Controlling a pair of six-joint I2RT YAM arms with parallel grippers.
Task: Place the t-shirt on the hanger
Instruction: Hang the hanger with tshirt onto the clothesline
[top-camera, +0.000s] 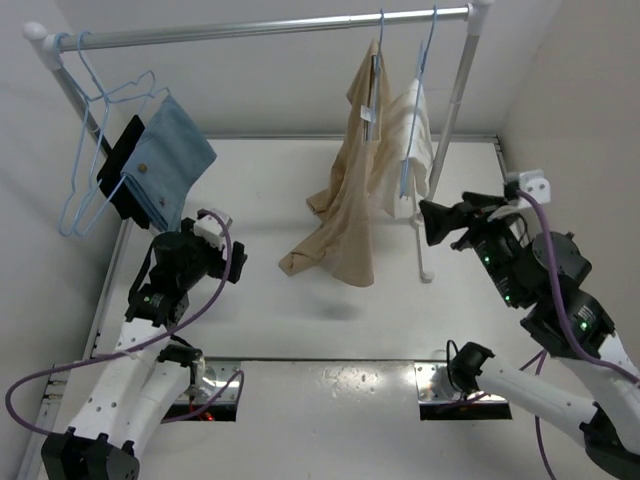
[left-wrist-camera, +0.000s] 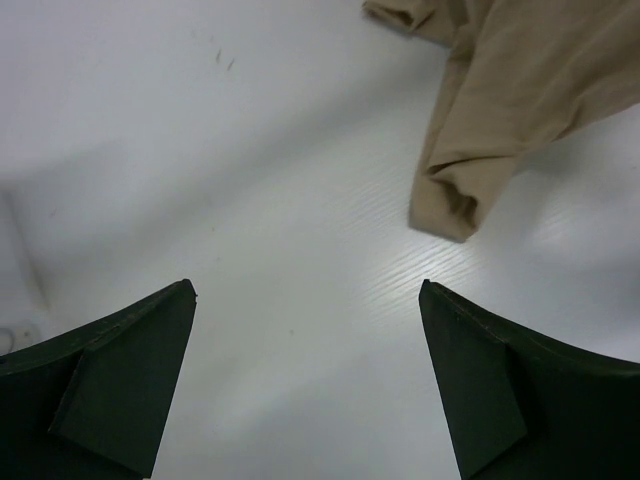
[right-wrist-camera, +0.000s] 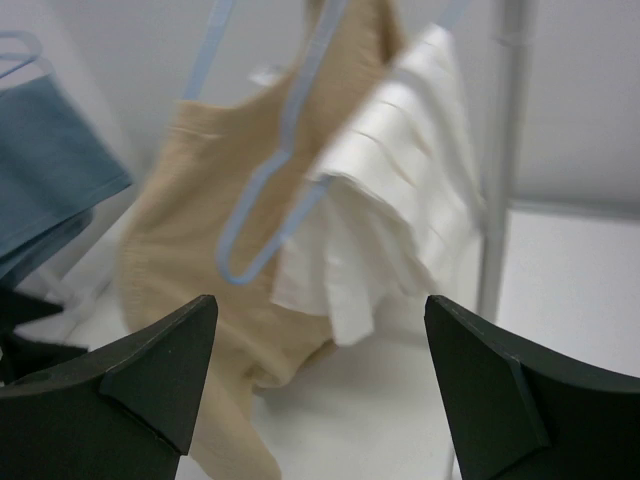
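Note:
The tan t-shirt (top-camera: 350, 200) hangs from the rail on a light-blue wire hanger (top-camera: 381, 30), and its lower part trails onto the white table. My left gripper (top-camera: 225, 240) is open and empty, low over the table to the left of the shirt. Its wrist view (left-wrist-camera: 305, 290) shows bare table between the fingers and a tan sleeve end (left-wrist-camera: 500, 90) at upper right. My right gripper (top-camera: 428, 222) is open and empty, raised to the right of the hanging cloths. Its wrist view (right-wrist-camera: 320, 300) faces the t-shirt (right-wrist-camera: 190, 250).
A white cloth (top-camera: 418, 135) (right-wrist-camera: 400, 200) hangs on its own blue hanger (right-wrist-camera: 250, 240) right of the t-shirt. The rack's right post (top-camera: 450, 130) (right-wrist-camera: 500, 150) stands beside it. A blue cloth (top-camera: 175, 160) (right-wrist-camera: 50, 170) and bare blue hangers (top-camera: 95, 150) hang at the left end.

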